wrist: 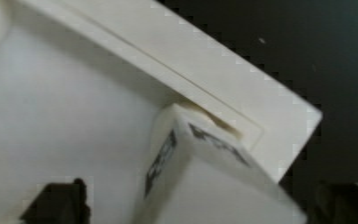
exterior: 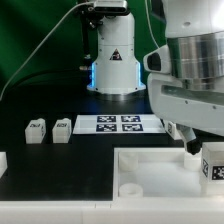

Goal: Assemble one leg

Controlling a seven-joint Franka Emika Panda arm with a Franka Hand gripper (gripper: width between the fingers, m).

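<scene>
Two loose legs (exterior: 36, 131) (exterior: 62, 129) stand side by side on the black table (exterior: 60, 165), well apart from my arm and toward the exterior view's left. Just beyond them I note the marker board (exterior: 118, 124) lying flat, in front of the arm's base (exterior: 113, 62). A third leg (exterior: 213, 165), tag facing the camera, sits at the exterior view's right edge, directly under the gripper (exterior: 196, 146) and at the near right corner of the white panel (exterior: 150, 175). From the wrist view this leg (wrist: 202, 165) stands upright and touches the panel's corner (wrist: 247, 95). One dark fingertip (wrist: 59, 200) shows on each side of it. I cannot tell whether the fingers pinch the leg or stand spread, since both views hide the contact
</scene>
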